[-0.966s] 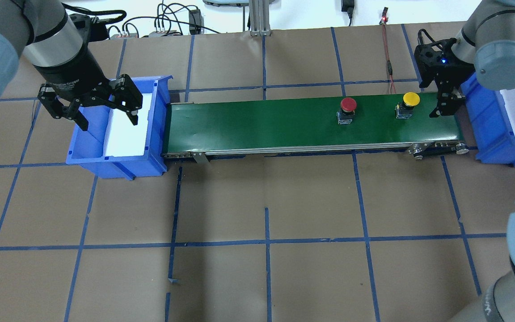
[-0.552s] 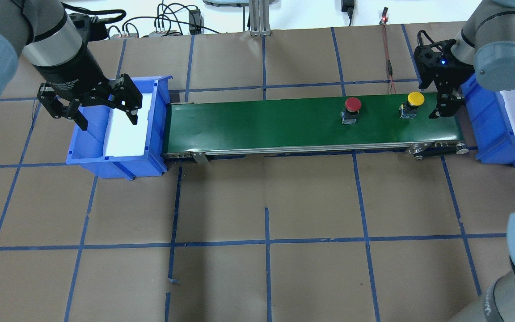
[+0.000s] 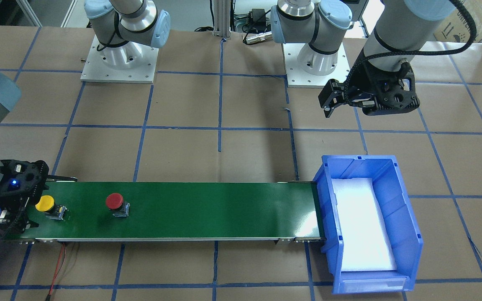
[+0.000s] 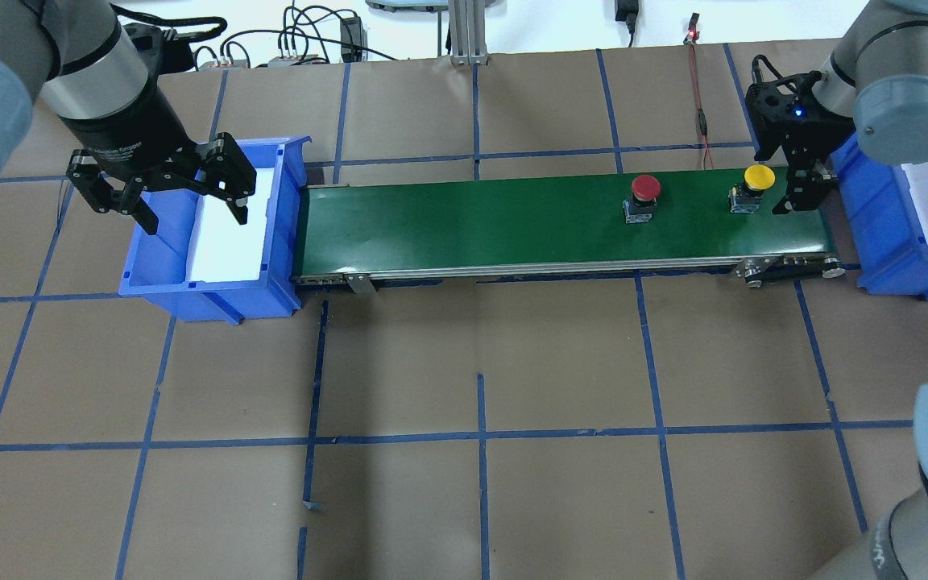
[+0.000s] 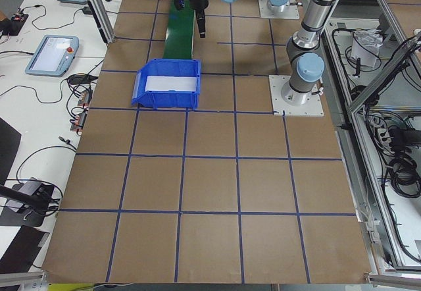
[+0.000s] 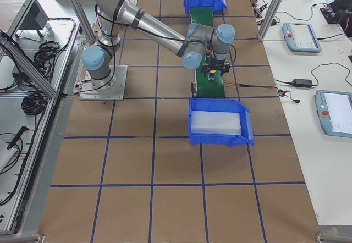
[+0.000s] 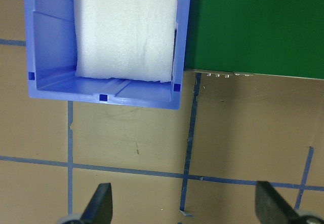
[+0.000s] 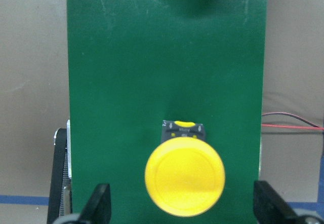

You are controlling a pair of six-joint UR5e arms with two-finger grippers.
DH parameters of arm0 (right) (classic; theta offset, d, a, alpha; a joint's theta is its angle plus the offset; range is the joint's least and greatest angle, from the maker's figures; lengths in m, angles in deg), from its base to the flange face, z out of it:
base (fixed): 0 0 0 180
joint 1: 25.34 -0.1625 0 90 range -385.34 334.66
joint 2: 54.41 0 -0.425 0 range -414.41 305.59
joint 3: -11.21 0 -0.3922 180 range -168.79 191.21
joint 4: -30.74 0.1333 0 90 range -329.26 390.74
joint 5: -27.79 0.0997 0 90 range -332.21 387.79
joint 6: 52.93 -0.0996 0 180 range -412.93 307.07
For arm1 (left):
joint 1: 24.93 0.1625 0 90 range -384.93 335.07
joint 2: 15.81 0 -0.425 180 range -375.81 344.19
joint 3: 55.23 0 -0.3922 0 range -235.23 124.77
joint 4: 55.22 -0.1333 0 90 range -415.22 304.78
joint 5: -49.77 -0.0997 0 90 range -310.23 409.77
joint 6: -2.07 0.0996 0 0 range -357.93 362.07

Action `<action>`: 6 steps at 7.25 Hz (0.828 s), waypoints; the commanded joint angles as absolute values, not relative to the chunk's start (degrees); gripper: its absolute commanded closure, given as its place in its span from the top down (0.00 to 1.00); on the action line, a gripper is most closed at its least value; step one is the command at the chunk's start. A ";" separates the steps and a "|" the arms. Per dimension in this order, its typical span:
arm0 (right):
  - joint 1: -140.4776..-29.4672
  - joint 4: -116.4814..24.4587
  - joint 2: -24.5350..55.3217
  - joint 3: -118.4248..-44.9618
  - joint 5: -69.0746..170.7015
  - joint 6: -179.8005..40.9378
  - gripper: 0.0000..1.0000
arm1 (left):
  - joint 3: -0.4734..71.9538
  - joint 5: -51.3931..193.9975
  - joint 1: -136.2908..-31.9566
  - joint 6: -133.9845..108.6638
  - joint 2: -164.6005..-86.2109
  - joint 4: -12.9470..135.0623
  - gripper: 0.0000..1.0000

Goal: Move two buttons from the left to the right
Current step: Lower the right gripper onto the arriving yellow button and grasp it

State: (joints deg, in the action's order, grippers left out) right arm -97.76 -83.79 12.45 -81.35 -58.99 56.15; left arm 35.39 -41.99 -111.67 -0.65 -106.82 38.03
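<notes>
The yellow button (image 4: 759, 177) stands near the right end of the green conveyor belt (image 4: 472, 217). The red button (image 4: 645, 188) stands on the belt a short way to its left. My right gripper (image 4: 804, 190) is open at that end of the belt. In the right wrist view the yellow button (image 8: 185, 177) lies between the spread fingers (image 8: 100, 203) without touching them. My left gripper (image 4: 192, 216) hangs open above the left blue bin (image 4: 158, 266) and holds nothing. The left wrist view shows the bin's white foam (image 7: 126, 26) and no button.
A second blue bin (image 4: 883, 234) with a white liner sits just past the belt's right end, behind my right gripper. A red wire (image 4: 702, 113) and cables lie at the table's far edge. The brown tabletop is marked with a grid of blue tape.
Both buttons have travelled to the right along the belt, and the yellow one now sits closer to my right gripper. Neither arm has visibly moved.
</notes>
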 commanded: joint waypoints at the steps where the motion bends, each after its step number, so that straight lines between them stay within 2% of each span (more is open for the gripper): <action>1: -97.76 -83.70 12.38 -81.16 -59.04 56.23 0.99 | 35.47 -41.99 -111.68 -0.65 -106.78 38.03 1.00; 3: -97.50 -83.70 12.30 -80.90 -59.13 56.49 0.96 | 35.47 -42.08 -111.68 -0.65 -106.60 38.12 1.00; 4: -97.33 -83.70 12.47 -80.98 -59.05 57.36 0.74 | 35.47 -42.08 -111.68 -0.65 -106.60 38.03 1.00; 5: -97.06 -83.79 12.30 -80.98 -59.13 57.81 0.37 | 35.47 -42.08 -111.68 -0.65 -106.60 38.12 1.00; 6: -96.97 -83.79 12.38 -80.64 -59.13 57.90 0.13 | 35.47 -42.08 -111.68 -0.65 -106.69 38.03 1.00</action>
State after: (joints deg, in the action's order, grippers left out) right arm -97.15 -83.75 12.36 -80.88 -59.11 57.58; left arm 35.47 -42.08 -111.68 -0.65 -106.62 38.08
